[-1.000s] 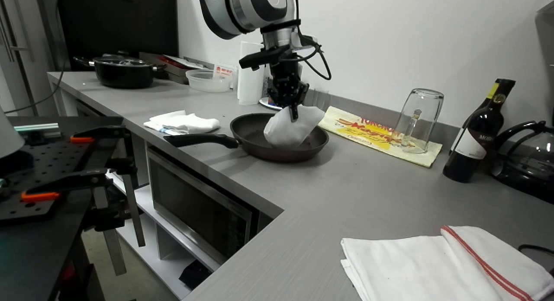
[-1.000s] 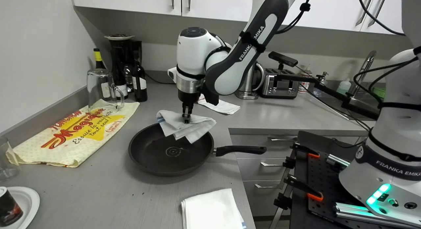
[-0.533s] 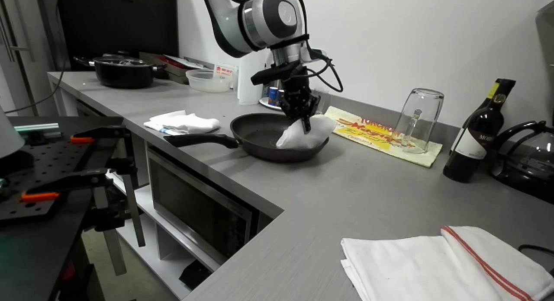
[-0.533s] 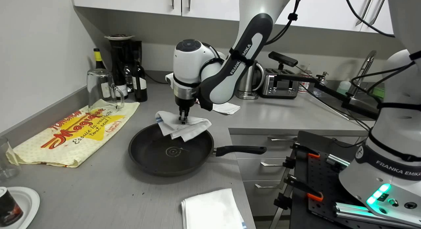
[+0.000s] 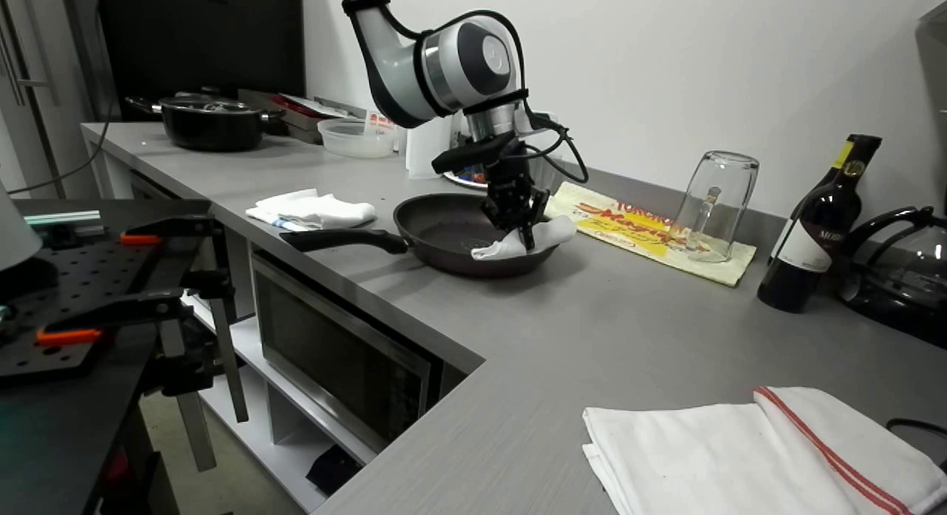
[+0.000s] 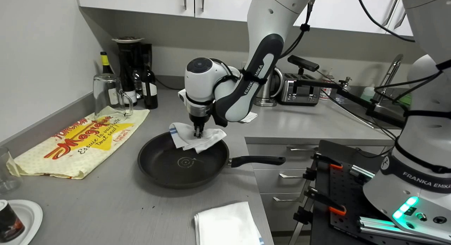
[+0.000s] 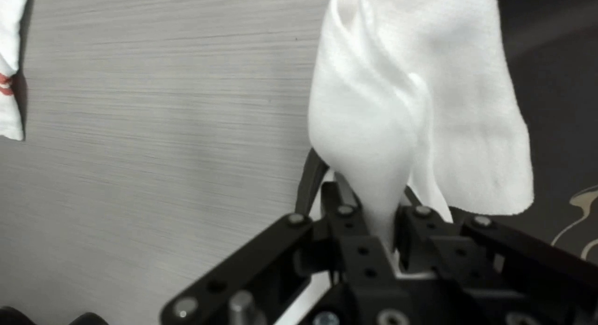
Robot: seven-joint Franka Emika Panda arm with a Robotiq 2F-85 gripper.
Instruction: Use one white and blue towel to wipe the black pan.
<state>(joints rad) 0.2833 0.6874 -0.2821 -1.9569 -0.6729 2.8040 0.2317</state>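
Jaws of the black, jointed gripper [image 7: 380, 203] are closed on a bunched, blue-striped white cloth towel [image 6: 192, 143], which is held over the rim and part of the inside of the round black frying pan [image 6: 169, 167]. Near the pan, a folded white towel with blue edging [image 6: 229, 224] is laid on the grey countertop [image 6: 105, 209], and opposite the pan's handle [image 6: 259, 160] a clear glass mug [image 5: 714, 206] is borne by a yellow printed cloth [image 6: 82, 146].
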